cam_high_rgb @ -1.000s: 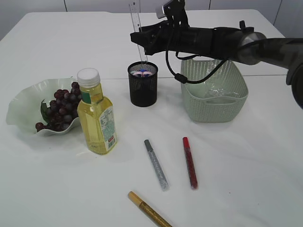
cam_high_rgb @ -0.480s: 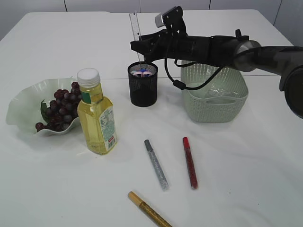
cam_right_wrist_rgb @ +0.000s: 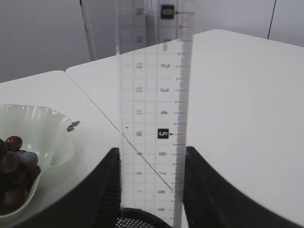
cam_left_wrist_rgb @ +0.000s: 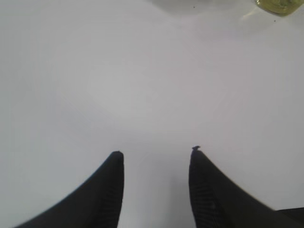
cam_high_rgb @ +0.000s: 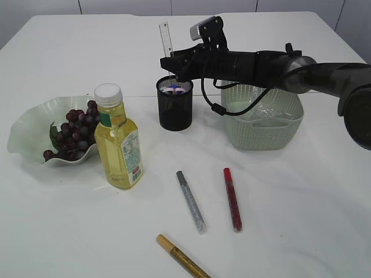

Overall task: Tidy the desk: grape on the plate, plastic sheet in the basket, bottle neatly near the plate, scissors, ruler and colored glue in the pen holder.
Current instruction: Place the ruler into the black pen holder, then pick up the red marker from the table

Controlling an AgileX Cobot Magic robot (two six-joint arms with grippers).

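Right gripper opening around clear ruler, upright in black pen holder. Left gripper apart, empty, above bare table.

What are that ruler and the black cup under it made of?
The ruler looks like clear, glossy plastic: the table edge shows through its printed scale. The black cup seems to be matte metal mesh, judging by its fine perforated wall, though coated plastic is possible.

A staged lab or office setup is suggested: a bare white tabletop is backed by plain white wall panels.
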